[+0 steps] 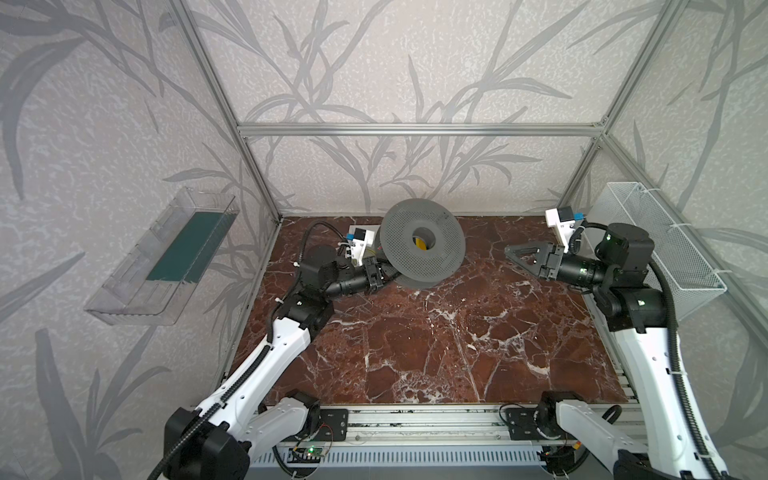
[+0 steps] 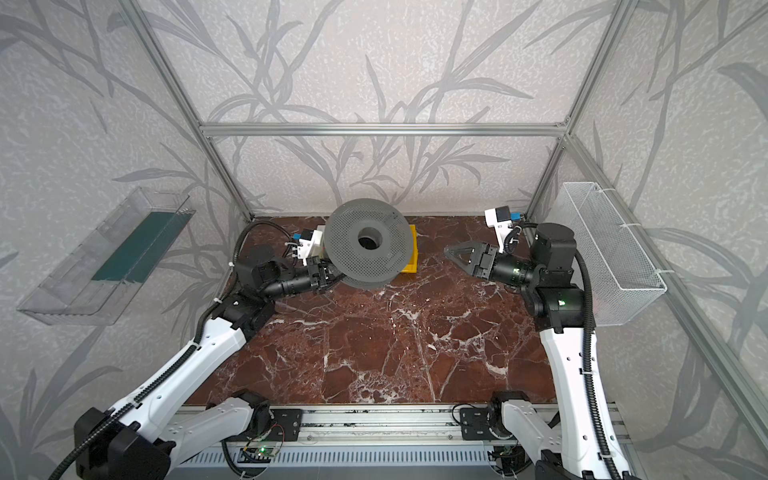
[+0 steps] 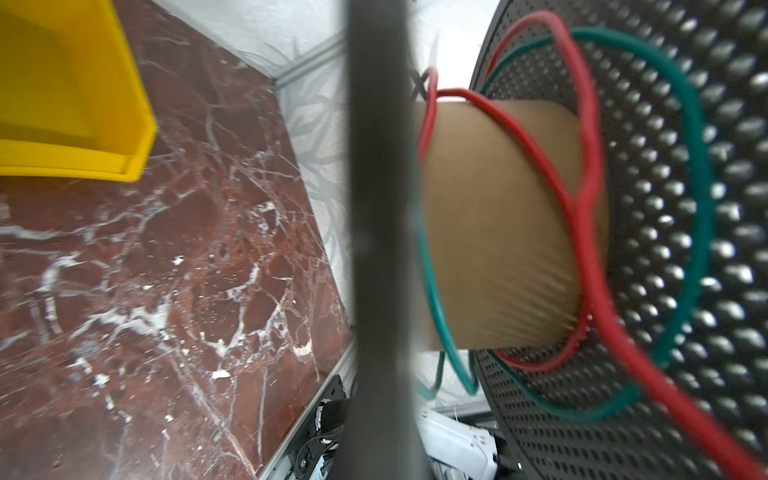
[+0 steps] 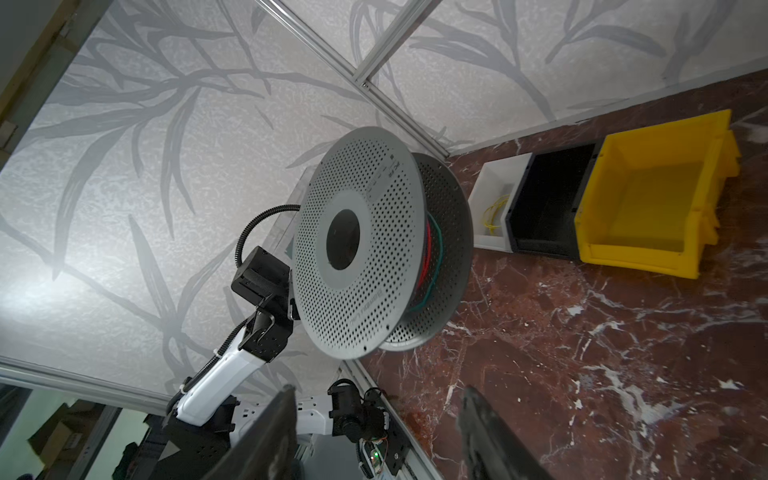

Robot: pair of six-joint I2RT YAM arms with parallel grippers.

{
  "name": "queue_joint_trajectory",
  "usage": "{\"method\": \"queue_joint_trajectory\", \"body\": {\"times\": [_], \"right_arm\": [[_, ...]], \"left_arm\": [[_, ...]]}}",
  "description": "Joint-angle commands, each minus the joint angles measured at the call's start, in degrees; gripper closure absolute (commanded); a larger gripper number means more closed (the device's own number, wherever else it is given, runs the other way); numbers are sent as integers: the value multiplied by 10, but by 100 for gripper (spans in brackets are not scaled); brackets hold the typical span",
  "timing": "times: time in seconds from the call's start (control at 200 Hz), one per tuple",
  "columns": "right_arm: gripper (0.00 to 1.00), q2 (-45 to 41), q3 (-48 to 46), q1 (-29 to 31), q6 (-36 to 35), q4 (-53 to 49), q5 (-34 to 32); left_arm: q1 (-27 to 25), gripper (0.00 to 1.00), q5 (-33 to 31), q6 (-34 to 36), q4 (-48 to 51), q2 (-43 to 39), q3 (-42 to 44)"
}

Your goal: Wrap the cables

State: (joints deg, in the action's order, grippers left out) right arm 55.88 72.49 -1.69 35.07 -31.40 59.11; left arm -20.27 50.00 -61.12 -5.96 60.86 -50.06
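My left gripper (image 1: 381, 274) is pinched shut on the edge of the grey spool (image 1: 399, 249) and holds it up, tipped, above the table (image 1: 415, 353), in the upper middle of both top views. My right gripper (image 1: 512, 252) is at the right of the frame, well apart from the spool. Its fingers (image 4: 266, 436) are spread wide with nothing between them.

The red cable (image 3: 536, 149) and the green cable (image 3: 702, 166) go around the brown core (image 3: 498, 232) in big, floppy loops. A thin yellow cable (image 4: 494, 214) lies curled in the white box (image 4: 490, 245), in the right middle of the right wrist view, next to the black box (image 4: 548, 216) and the yellow bin (image 4: 648, 195).

I think my next job is to bring my empty hand in for a cable. To do it well, I should hold the spool steady and not tip it more, or the loose loops may slide off. I should pinch the thin cable right at the fingertips and pull gently, so it goes snug on the core.

In the top views the spool's round plate hides the cables and most of the boxes. I cannot see any cable's end. In the left wrist view a blurry dark bar blocks the middle, and my left fingers do not show.
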Motion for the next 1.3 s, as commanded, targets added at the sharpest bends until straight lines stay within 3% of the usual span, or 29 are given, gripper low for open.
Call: {"method": "queue_joint_trajectory", "body": {"times": [0.0,0.115,0.325,0.58,0.94,1.05,1.184,1.294], "right_arm": [[36,-18,16,-9,-62,-79,-88],[32,-32,7,-9,-84,-103,-142],[29,-38,-49,-9,-76,-84,-145],[28,-29,-114,-2,-63,-32,-148],[26,4,-121,37,-81,-23,-177],[23,17,-114,48,-86,-21,-182],[22,32,-81,53,-110,-47,-185],[22,31,-75,54,-113,-43,-187]], "left_arm": [[21,100,-21,44,42,-20,-8],[23,100,-22,65,39,4,3],[14,100,26,8,-145,86,87],[-25,100,30,23,-233,196,130],[-48,100,17,-44,-436,299,225],[-46,100,13,-28,-430,317,238],[-45,84,-5,-11,-409,305,261],[-45,67,-49,50,-264,253,259]]}}
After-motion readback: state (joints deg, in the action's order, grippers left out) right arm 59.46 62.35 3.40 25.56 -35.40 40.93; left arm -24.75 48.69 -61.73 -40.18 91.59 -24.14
